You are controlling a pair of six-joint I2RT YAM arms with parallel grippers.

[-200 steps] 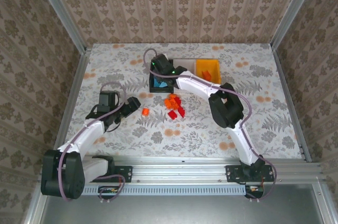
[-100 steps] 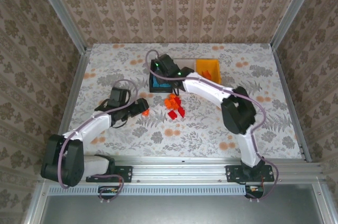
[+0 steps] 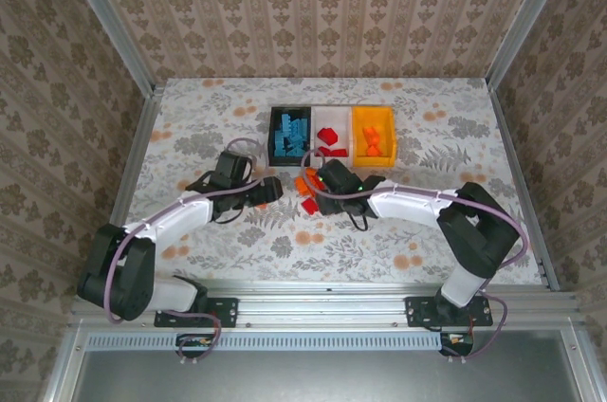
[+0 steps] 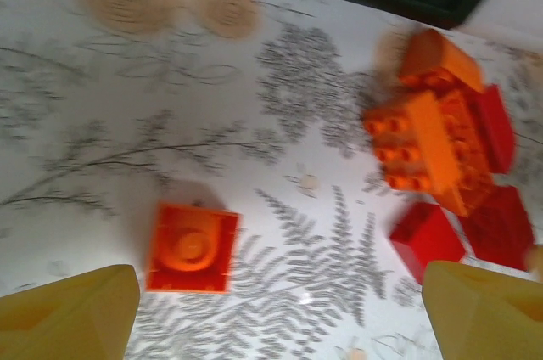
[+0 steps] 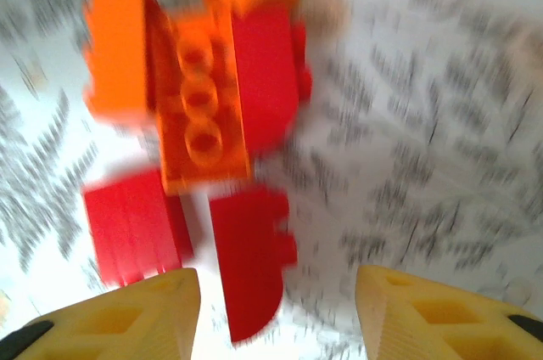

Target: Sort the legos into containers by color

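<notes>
1. Top external: we see the black bin [image 3: 271, 137] holding light blue bricks [image 3: 289, 137], the white bin [image 3: 332, 116] holding red bricks [image 3: 332, 141] and the orange-yellow bin [image 3: 375, 116] holding orange bricks [image 3: 373, 143]. They stand in a row on the patterned table [image 3: 209, 118]. A loose pile [image 3: 308, 184] of red and orange bricks lies just in front of them. The left gripper [image 3: 268, 190] sits to its left and the right gripper [image 3: 321, 181] is at its right side.
2. Left wrist: the fingers are spread wide and touch nothing. A lone orange brick [image 4: 191, 248] lies on the table nearer the left finger. The pile lies up and to the right, near the black bin's corner.
3. Right wrist: the picture is blurred. The fingers stand apart, and a red piece [image 5: 246, 267] lies between them, free of both. A long orange brick [image 5: 199, 114] lies beyond it.
</notes>
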